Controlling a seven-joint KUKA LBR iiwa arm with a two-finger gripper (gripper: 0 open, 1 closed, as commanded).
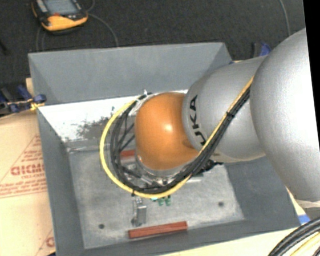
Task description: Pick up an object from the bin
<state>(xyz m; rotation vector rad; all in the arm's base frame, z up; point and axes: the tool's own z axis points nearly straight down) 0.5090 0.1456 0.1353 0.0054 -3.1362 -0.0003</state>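
Grey bin; arm with orange cover reaches in from right; reddish-brown flat bar lies along bin's near wall; gripper hangs just beside bar's left part, nothing seen in it; spread or closed, we cannot tell. We judge bar stiff, light, not fragile; we'd pinch across narrow width, mid-length; near wall crowds approach.
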